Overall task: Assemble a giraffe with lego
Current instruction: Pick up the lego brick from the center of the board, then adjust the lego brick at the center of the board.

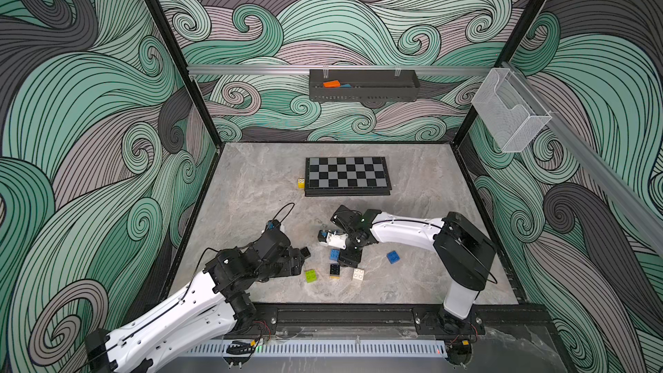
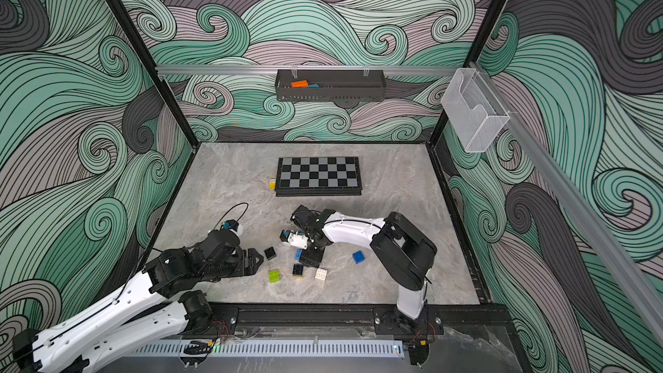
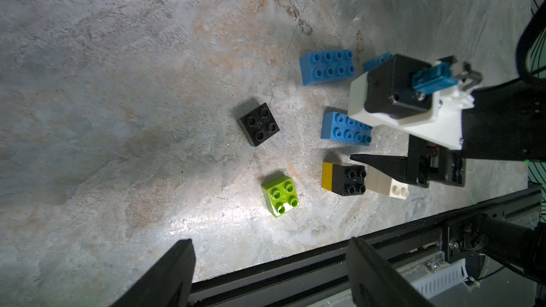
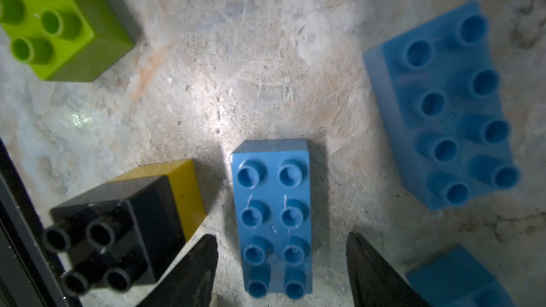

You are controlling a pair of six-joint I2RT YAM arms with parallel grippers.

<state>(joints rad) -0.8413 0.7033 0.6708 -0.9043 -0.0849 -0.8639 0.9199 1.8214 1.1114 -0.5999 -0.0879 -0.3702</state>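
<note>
Long blue brick [image 4: 271, 217] lies flat on worktop [image 4: 236, 69], studs up, between R gripper [image 4: 280, 239] jaws: part-open, gaps both sides. No giraffe built; other bricks loose nearby. Step: pick. Next: close squarely, lift. L gripper [image 3: 270, 249] wide, empty.

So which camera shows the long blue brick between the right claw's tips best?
The right wrist view: the long blue brick lies close, all eight studs clear. The left wrist view shows it partly covered; both top views, only a blue scrap.
</note>
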